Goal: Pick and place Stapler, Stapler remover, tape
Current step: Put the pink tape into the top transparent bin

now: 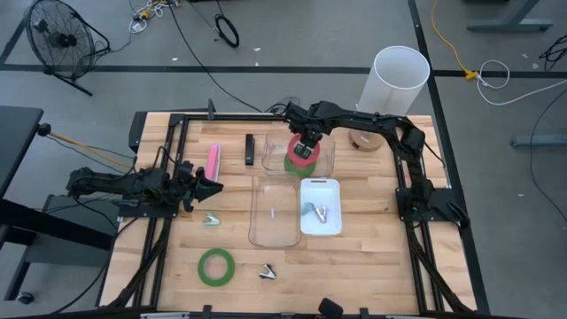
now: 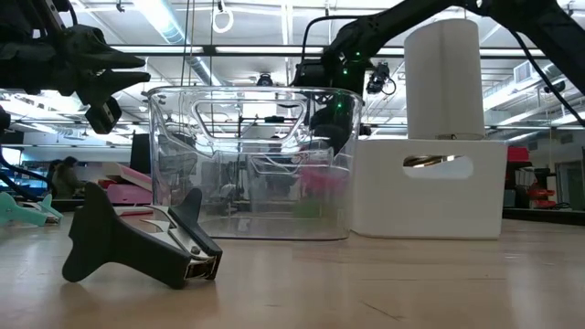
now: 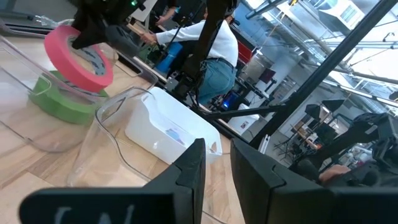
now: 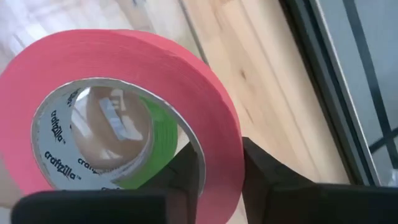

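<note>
A red-pink tape ring (image 1: 302,149) hangs tilted over a green tape ring (image 1: 291,165) that lies flat inside the far clear bin (image 1: 330,168). My right gripper (image 4: 221,177) is shut on the red-pink ring. A second green tape ring (image 1: 216,266) lies flat near the table's front. A pink stapler (image 1: 213,159) and a black stapler (image 1: 250,149) lie at the far left. A staple remover (image 1: 268,272) and a teal one (image 1: 211,220) lie on the wood. My left gripper (image 1: 209,186) waits at the left, slightly open and holding nothing. My right gripper pinches the red-pink ring's wall (image 4: 219,149), one finger (image 4: 186,171) inside the hole and the other (image 4: 267,177) outside. The fingers come steeply from above. The ring (image 3: 78,53) is tilted, its low side just over the green ring (image 3: 62,99); whether they touch I cannot tell.
A second clear bin (image 1: 275,213) stands mid-table beside a white tray (image 1: 333,221) with small items. A white cylinder (image 1: 394,80) rises at the far right corner. In the low view a black staple remover (image 2: 137,242) lies close to the camera. People are in the room behind.
</note>
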### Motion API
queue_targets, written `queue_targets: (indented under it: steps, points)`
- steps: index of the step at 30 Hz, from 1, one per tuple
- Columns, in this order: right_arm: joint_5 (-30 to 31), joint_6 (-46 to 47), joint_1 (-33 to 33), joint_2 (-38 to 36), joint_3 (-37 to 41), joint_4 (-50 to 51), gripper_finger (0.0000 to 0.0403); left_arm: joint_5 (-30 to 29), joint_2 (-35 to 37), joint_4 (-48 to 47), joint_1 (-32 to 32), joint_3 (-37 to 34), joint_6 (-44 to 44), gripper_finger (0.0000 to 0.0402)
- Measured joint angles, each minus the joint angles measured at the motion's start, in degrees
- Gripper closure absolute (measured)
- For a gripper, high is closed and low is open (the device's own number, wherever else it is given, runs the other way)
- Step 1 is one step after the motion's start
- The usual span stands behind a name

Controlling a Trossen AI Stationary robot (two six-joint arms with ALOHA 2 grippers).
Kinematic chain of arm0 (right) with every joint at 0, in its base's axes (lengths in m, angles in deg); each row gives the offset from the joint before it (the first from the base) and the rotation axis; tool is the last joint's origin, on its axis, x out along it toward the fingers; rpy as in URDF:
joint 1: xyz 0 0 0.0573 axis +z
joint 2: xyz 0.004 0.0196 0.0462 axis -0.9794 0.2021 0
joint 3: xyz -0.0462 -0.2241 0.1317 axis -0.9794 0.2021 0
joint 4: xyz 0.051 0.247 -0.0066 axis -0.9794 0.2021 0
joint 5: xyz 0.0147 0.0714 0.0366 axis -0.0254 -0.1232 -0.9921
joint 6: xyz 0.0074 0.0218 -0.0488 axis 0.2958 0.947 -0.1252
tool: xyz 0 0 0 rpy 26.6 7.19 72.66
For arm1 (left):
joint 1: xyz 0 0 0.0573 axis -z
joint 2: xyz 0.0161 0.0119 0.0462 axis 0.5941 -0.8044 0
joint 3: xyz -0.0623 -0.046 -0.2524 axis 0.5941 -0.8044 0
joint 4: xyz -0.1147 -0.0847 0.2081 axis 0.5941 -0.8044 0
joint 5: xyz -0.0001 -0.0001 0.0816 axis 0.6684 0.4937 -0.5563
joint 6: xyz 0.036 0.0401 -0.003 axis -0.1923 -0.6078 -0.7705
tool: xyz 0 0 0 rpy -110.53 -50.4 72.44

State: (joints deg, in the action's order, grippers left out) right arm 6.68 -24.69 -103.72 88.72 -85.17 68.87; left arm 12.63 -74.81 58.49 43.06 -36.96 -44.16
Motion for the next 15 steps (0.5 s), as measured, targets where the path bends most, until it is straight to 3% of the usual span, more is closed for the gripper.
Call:
queue_targets:
  steps: [11,15]
  points:
    - [-0.7,1.64,-0.03,-2.19,0.15,-0.78,0.0336,0.0,0.0,0.0,0.0,0.0,0.0,0.0323]
    - [-5.49,2.66,0.26,-2.3,0.15,-0.38,0.0337,0.0,0.0,0.0,0.0,0.0,-0.02,0.0323]
